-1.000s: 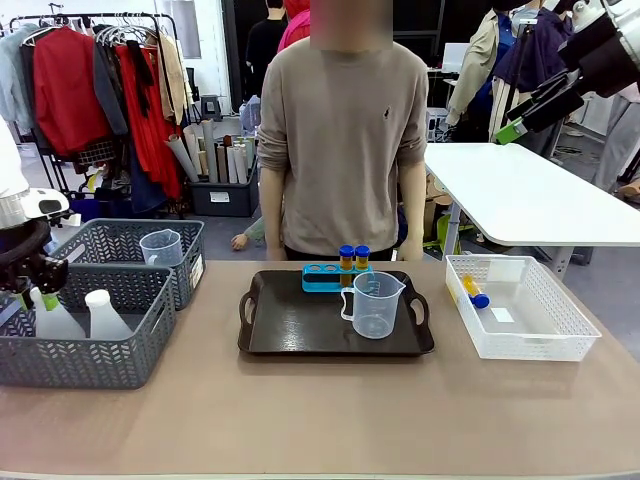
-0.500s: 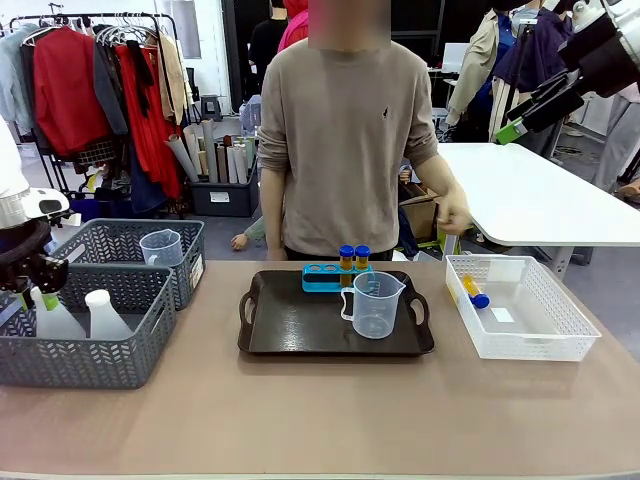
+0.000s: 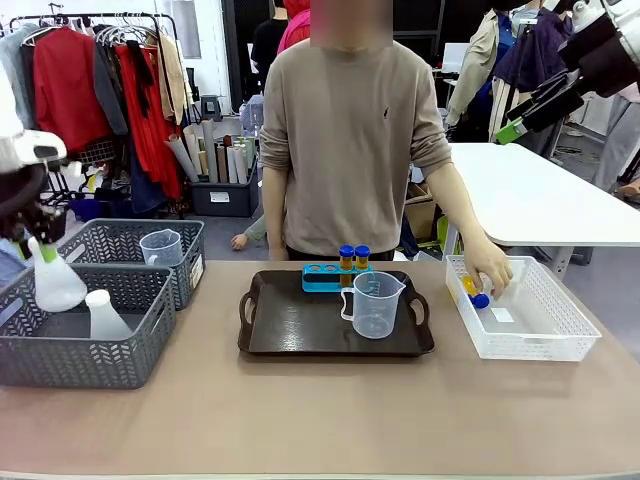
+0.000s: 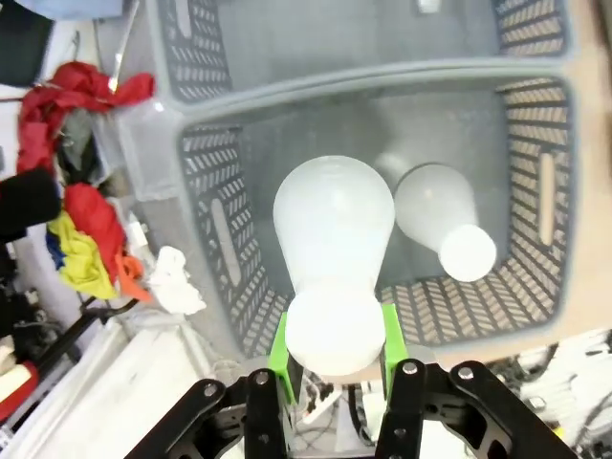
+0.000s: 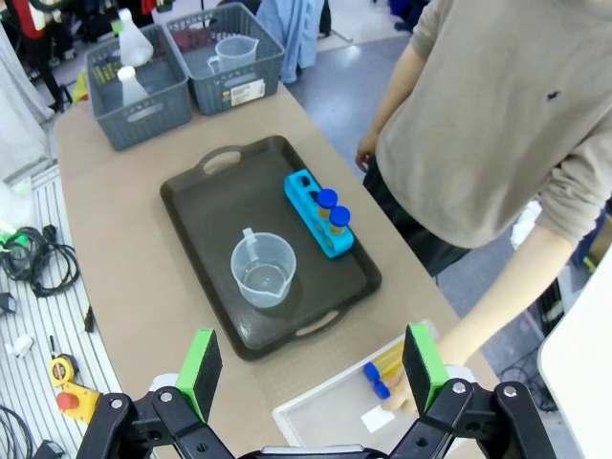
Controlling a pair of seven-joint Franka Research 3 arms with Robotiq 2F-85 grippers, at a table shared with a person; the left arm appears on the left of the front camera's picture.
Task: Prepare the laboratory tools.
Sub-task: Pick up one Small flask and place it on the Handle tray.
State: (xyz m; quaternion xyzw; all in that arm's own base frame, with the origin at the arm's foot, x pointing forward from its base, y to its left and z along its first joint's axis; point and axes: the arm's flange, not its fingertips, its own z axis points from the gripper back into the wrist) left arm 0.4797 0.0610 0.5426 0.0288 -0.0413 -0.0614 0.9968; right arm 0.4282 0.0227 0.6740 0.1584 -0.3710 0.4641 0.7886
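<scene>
My left gripper (image 3: pixel 36 245) is shut on the neck of a translucent white conical flask (image 3: pixel 57 283) and holds it above the near grey basket (image 3: pixel 90 365). In the left wrist view the green pads (image 4: pixel 279 346) clamp that flask (image 4: pixel 333 225) by its neck, and a second flask (image 4: pixel 442 218) stands in the basket below. A clear beaker (image 3: pixel 376 304) sits on the dark tray (image 3: pixel 290 330), in front of a blue rack (image 3: pixel 322 277) with two blue-capped amber tubes (image 3: pixel 353 257). My right gripper (image 3: pixel 520 120) hangs open, high at the far right. More tubes (image 5: pixel 380 371) lie in the white basket (image 3: pixel 540 340).
The person stands at the far side with one hand (image 3: pixel 490 272) reaching into the white basket. The far grey basket (image 3: pixel 115 240) holds another beaker (image 3: pixel 160 247). A white table (image 3: pixel 540 195) stands behind at right, and a clothes rack at back left.
My left gripper has risen with the flask, lifting it out of the near grey basket. The person's hand has come forward and down into the white basket.
</scene>
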